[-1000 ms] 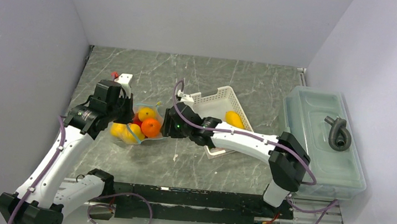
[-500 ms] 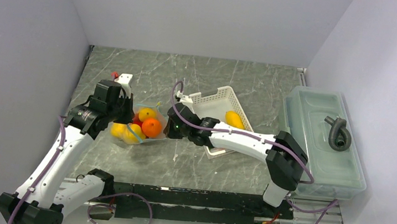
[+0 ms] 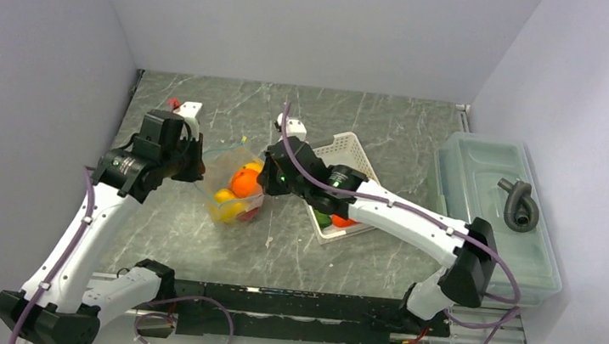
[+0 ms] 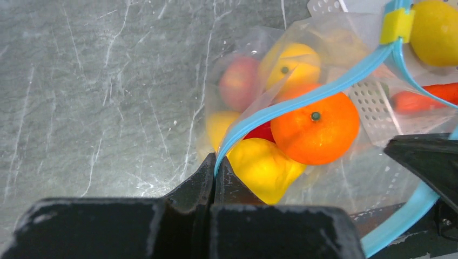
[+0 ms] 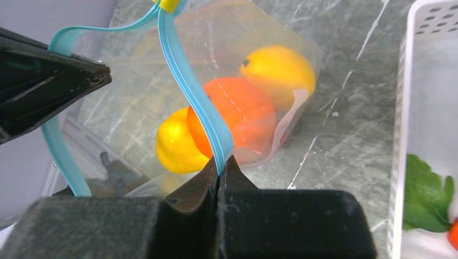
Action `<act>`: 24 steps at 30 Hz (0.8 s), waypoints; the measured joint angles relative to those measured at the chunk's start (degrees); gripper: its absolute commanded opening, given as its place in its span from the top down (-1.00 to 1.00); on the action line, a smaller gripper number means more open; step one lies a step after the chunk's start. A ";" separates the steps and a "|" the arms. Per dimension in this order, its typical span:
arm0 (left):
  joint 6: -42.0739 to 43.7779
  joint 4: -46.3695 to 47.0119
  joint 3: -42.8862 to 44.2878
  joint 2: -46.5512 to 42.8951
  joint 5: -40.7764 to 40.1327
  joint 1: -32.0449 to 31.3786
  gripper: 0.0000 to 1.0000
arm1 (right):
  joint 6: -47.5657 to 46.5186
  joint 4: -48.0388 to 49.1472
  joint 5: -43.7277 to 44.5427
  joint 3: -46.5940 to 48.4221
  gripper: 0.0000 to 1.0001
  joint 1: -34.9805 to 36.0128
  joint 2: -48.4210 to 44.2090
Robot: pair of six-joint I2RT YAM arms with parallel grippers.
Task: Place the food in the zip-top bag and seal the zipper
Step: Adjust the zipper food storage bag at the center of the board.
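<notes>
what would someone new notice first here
The clear bag, stuffed with bright fruit, hangs between the two hands at the middle left of the table. The left hand and right hand each pinch its teal zipper, which gapes open. Just right of it stands a white basket with a few pieces left inside.

So the grey marble-look table point(image 3: 192, 237) is carrying a few things. A white perforated basket point(image 3: 353, 150) is sitting just off centre toward 3 o'clock. A big translucent lidded bin point(image 3: 475, 181) is sitting further out at 3 o'clock, by the edge. The clear zip-top bag point(image 3: 217, 171) is standing around 9 o'clock, and I can't tell if its bottom is touching. A tiny white scrap point(image 3: 268, 241) is lying at 6 o'clock.
</notes>
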 measured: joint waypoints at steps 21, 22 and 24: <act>-1.49 -4.50 -0.11 4.92 5.88 -0.11 1.00 | -7.37 -9.57 2.95 2.36 1.00 -0.35 -3.04; -1.81 -3.89 -1.46 5.84 6.32 -0.11 1.00 | -7.37 -9.33 2.89 1.86 1.00 -0.52 -1.53; -2.45 -3.08 -3.61 8.04 7.02 -0.28 1.00 | -7.30 -9.25 2.73 1.38 1.00 -0.76 1.31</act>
